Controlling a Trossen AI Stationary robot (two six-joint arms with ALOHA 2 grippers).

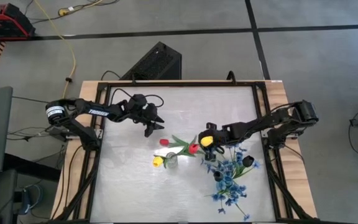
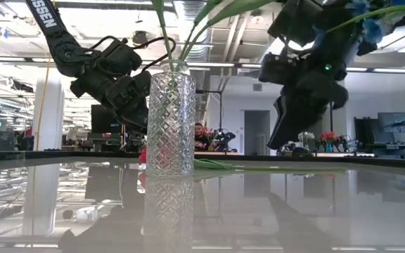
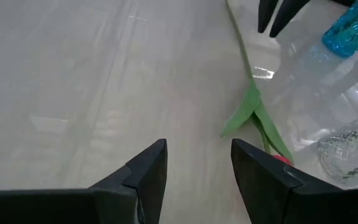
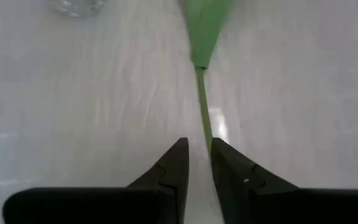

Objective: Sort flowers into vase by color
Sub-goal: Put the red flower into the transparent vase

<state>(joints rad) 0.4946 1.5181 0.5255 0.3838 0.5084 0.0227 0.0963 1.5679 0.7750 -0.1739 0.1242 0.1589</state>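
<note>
A red tulip lies flat on the table. Its head (image 1: 164, 142) is just beyond the clear glass vase (image 1: 171, 160), and its green stem (image 4: 202, 106) runs toward the table's right. My right gripper (image 4: 199, 152) points steeply down over the stem's free end, its fingers a narrow gap apart with the stem running into that gap. The vase (image 2: 170, 123) holds several green stems. A yellow tulip head (image 1: 158, 162) shows at its left. My left gripper (image 3: 197, 162) hangs open and empty over bare table, left of the red tulip (image 3: 280, 160). My right gripper comes at the red tulip's stem near its free end (image 4: 206, 138) from above, slanting down, with the fingers along the stem. The stem runs close along the inner edge of one finger (image 4: 229, 163). I cannot tell whether it touches. The stem lies on the table.
Bushy blue sprays (image 1: 229, 182) and a black-headed stem (image 1: 247, 160) crowd the near right of the table, beside my right arm. Another red head (image 1: 193, 148) and a yellow one (image 1: 207, 140) show close to my right gripper. Bare table lies to the near left.
</note>
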